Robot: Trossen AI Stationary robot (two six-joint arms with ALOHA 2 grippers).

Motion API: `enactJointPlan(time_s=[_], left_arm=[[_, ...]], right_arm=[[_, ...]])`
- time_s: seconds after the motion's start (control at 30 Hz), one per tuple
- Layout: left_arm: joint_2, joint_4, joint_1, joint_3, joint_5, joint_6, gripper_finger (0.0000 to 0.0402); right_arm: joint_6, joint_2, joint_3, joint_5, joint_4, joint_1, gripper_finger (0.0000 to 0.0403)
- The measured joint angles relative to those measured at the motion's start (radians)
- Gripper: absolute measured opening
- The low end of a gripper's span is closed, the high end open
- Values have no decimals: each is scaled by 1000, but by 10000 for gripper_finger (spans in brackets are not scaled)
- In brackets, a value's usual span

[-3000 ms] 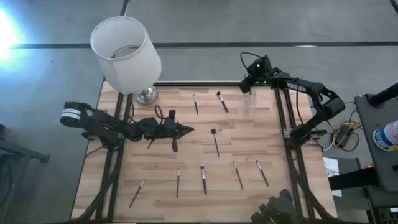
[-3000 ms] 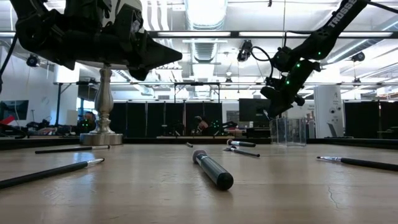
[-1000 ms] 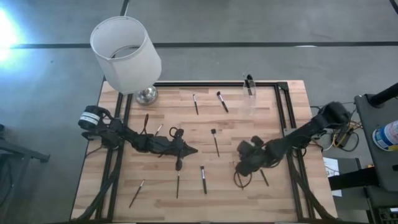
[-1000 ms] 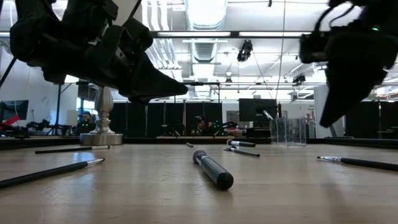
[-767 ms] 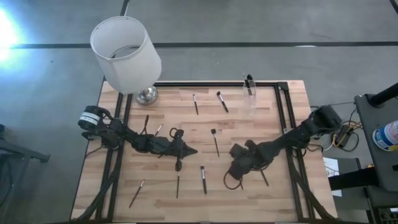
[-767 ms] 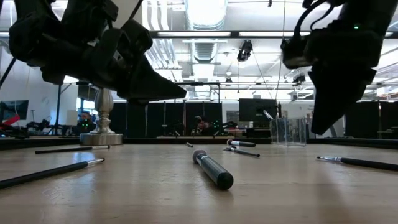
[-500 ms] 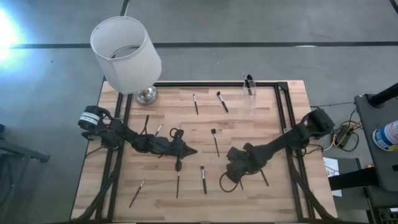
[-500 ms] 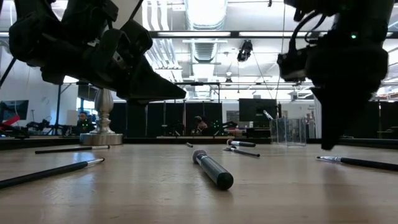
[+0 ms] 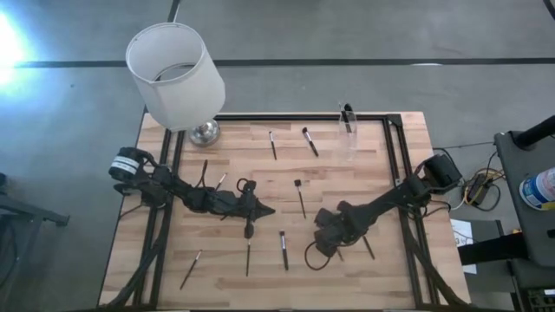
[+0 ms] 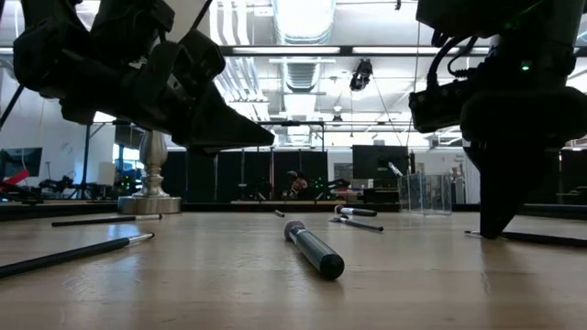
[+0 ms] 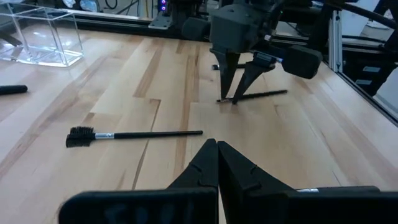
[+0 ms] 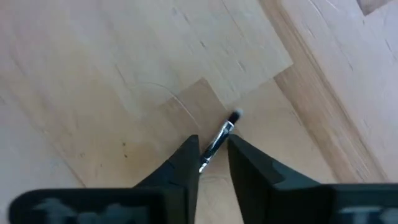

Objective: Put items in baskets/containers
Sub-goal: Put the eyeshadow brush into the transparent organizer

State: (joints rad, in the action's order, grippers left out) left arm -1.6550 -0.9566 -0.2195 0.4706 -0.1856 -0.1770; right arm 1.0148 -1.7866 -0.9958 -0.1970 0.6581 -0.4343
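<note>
Thin brushes lie scattered flat on the wooden table [image 9: 381, 186]. My right gripper [image 12: 213, 149] points down at the near right. Its tips are at the tabletop, and its open fingers stand on either side of one brush [image 12: 221, 134] [image 11: 261, 94]. My left gripper [image 11: 216, 163] hangs shut and empty above the table's middle [image 9: 260, 208], with a wide-headed brush [image 11: 134, 134] lying in front of it. The clear cup [image 9: 348, 143] stands at the far right with a brush standing in it. My right gripper comes from above with a finger [image 12: 186, 158] on each side of the brush's handle [image 12: 211, 152], just behind the bristle end, lying across it. The brush lies flat on the table. A gap shows beside the handle; whether a finger touches it I cannot tell.
A lamp with a big white shade [image 9: 173, 74] and a metal foot [image 9: 205, 132] stands at the far left corner. More brushes lie at the far middle [image 9: 310, 140], the near middle [image 9: 283, 250] and the near left [image 9: 191, 269]. A black frame [image 9: 395, 165] edges the table.
My right gripper has gone down and toward the table's left and near edges, tipping steeper, until its fingertips reach the tabletop around the brush. The brush has stayed where it lay.
</note>
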Motion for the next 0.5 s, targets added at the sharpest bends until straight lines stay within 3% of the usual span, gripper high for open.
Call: enactJointPlan(time_s=[0.2,0.5], left_arm=[[0,0,0,0,0,-13,0],[0,-11,2,0,0,-42,0]], right_arm=[[-81,1,13,26,-23,4,23],[-194,29,26,27,-50,13,14]])
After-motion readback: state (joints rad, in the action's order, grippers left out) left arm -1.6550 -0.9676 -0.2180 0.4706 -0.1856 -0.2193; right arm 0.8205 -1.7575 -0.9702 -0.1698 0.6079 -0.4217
